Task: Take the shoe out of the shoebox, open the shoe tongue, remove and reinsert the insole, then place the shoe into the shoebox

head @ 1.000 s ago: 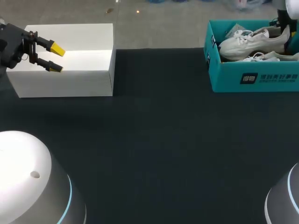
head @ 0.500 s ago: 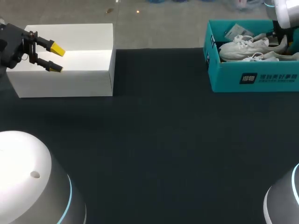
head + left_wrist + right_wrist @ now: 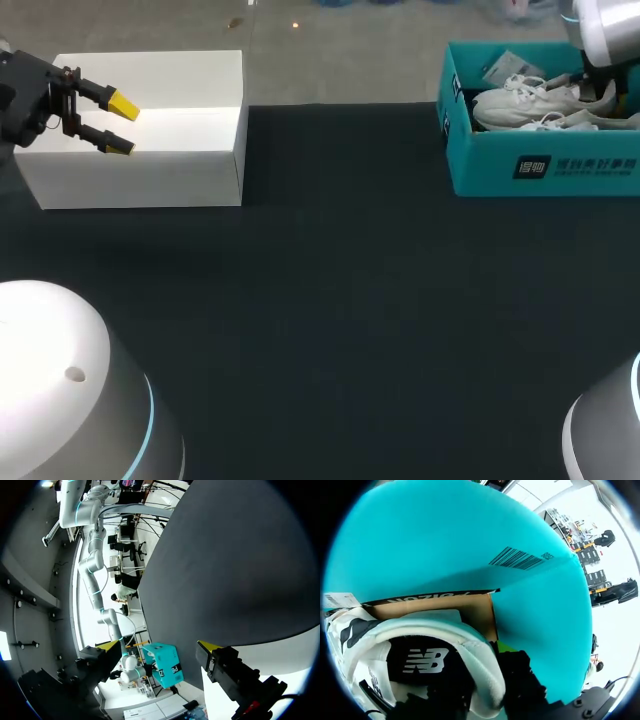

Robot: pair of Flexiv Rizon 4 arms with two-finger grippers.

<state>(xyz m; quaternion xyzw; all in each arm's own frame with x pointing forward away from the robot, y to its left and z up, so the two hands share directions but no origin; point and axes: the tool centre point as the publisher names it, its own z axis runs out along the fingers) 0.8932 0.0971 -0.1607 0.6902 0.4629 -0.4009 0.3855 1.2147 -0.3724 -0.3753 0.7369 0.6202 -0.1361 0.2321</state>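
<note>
**Shoe lying in its box, right grip hidden**

The right arm is covering the heel of the shoe. The right gripper is showing only as dark shapes, so its grip cannot be told. The shoe is lying lengthwise inside the shoebox, toe pointing away from that arm. Well across the counter from the shoebox, the left gripper is holding its jaws spread.

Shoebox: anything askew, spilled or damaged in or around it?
Nothing stands out. The teal shoebox sits upright and intact at the table's far right, with the white shoes lying inside it and nothing spilled around it. The left hand is open at the white box.
</note>
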